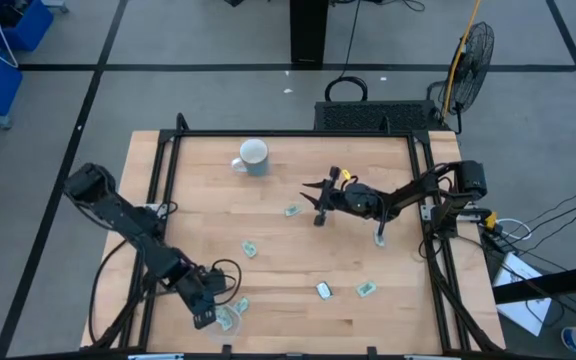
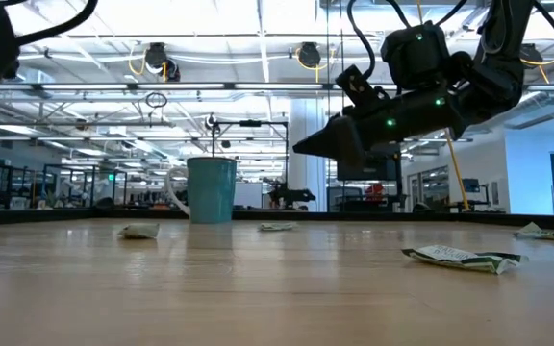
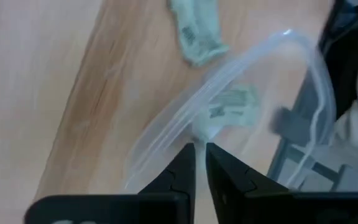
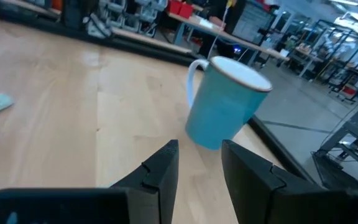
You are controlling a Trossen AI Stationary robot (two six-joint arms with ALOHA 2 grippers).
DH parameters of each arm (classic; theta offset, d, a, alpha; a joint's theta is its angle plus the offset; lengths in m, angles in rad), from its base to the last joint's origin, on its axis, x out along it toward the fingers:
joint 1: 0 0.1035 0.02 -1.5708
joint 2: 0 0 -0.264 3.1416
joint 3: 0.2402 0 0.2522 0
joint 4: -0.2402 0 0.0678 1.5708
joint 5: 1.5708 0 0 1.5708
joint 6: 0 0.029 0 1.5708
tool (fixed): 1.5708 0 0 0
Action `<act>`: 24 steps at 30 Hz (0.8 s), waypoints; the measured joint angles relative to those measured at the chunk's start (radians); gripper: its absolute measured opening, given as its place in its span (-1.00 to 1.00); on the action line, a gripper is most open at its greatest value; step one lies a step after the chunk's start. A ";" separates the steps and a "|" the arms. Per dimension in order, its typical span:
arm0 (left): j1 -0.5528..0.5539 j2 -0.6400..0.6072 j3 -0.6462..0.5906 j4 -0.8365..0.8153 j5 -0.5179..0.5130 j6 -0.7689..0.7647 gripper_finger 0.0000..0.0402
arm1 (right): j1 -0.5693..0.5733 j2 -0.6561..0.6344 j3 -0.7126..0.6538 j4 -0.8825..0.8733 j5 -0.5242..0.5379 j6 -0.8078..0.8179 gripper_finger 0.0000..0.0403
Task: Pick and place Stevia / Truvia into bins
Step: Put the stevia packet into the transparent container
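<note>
L hand (image 3: 200, 163) pinches bin (image 3: 253, 81) rim; R hand (image 4: 199, 163) open, empty; ~6 packets (image 1: 293, 211).

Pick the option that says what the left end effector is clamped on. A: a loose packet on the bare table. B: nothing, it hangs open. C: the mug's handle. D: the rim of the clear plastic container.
D: in the left wrist view the left end effector has its fingers pinched on the thin rim of the clear plastic container, with one green and white packet showing through its wall.
</note>
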 joint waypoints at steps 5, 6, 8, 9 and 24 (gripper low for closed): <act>0.000 -0.002 0.000 -0.005 0.026 -0.038 -0.64 | -0.009 0.000 0.000 0.028 -0.009 -0.001 -0.42; 0.001 -0.004 0.000 0.000 0.029 -0.036 -0.62 | -0.009 0.000 0.000 0.031 -0.025 -0.004 -0.42; 0.004 -0.015 0.000 0.005 0.028 -0.033 -0.60 | -0.009 0.000 0.000 0.032 -0.080 -0.009 -0.42; 0.008 -0.020 0.000 0.006 0.029 -0.034 -0.60 | -0.009 0.000 0.000 0.033 -0.112 -0.008 -0.42; 0.216 -0.319 0.001 0.046 -0.247 0.401 -0.60 | -0.009 0.000 0.110 -0.354 -0.269 0.105 -0.42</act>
